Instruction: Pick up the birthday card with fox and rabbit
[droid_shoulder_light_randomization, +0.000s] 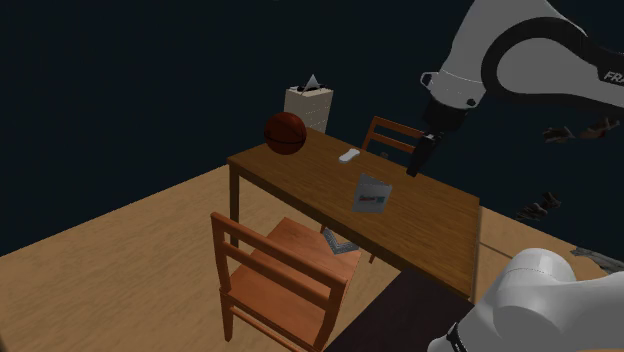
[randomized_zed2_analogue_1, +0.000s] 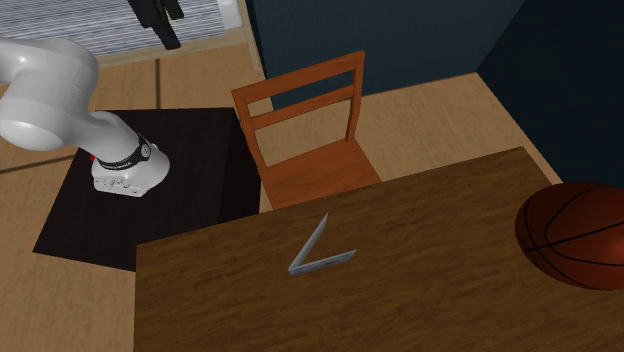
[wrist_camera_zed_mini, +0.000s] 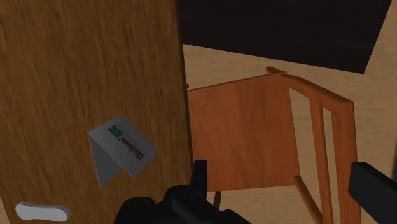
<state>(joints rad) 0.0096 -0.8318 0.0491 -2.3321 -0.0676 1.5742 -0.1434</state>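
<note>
wood-grain table (droid_shoulder_light_randomization: 420, 225), wooden chair (droid_shoulder_light_randomization: 285, 275)

Arm (droid_shoulder_light_randomization: 520, 45): smooth, rounded white shells, shading to grey underneath, joined by dark bands at the joints, with pale letters beginning "FR" on the upper link. Base (randomized_zed2_analogue_1: 125, 172): a bulbous white foot ringed by a black collar (randomized_zed2_analogue_1: 128, 152) that bears a small red mark and fine pale lettering. Claw (droid_shoulder_light_randomization: 415, 165): matt black throughout, a blocky body ending in two flat, square-tipped fingers (wrist_camera_zed_mini: 372, 191).
</note>
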